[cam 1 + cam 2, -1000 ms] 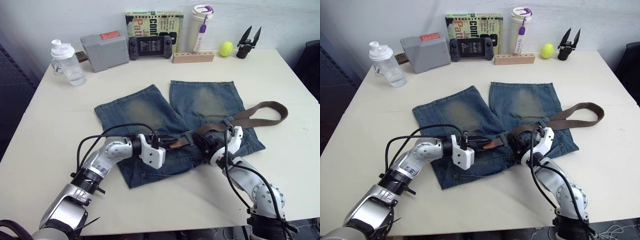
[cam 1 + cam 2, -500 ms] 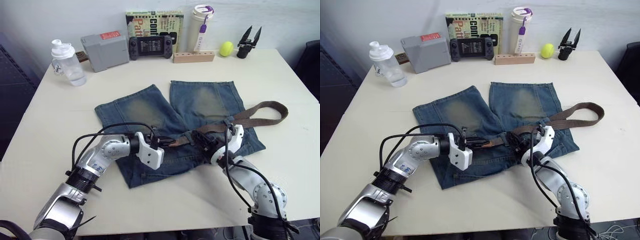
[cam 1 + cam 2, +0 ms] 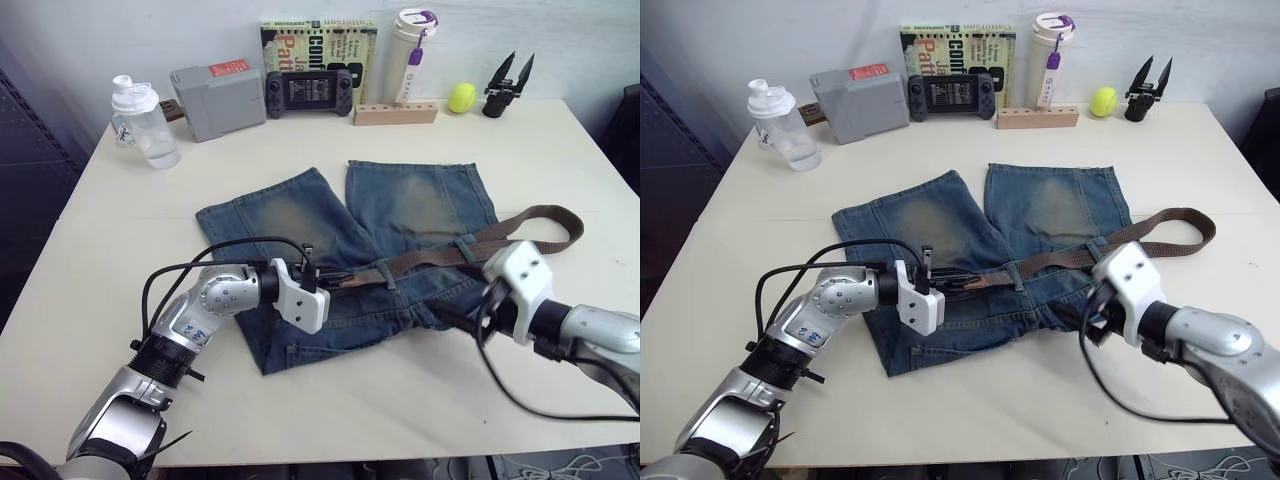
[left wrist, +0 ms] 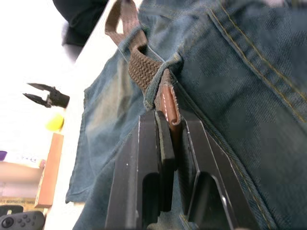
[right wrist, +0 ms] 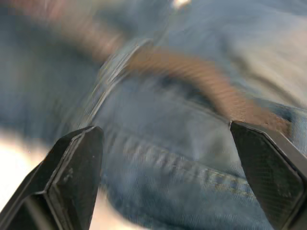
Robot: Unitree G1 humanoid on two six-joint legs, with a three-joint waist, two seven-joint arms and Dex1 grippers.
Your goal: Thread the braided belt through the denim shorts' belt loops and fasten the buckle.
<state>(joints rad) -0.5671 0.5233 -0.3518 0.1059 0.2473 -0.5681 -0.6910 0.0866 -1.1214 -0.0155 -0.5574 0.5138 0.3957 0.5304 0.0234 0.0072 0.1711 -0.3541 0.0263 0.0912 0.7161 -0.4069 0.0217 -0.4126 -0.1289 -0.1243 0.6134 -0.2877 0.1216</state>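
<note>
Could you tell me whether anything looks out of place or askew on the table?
Nothing looks damaged or spilled. The braided belt is only partly threaded: its far end loops loosely off the denim shorts onto the table.

We note the denim shorts (image 3: 370, 250) spread flat at centre frame, legs toward the top, faded tan patches on both, waistband along the lower edge. The braided belt (image 3: 450, 252) runs across the waistband from centre toward the right, passing under belt loops (image 3: 385, 275), then curls into a loop past the shorts' right edge. Its darker leather tip (image 4: 168, 103) pokes through one loop at centre-left. We cannot make out the buckle.
</note>
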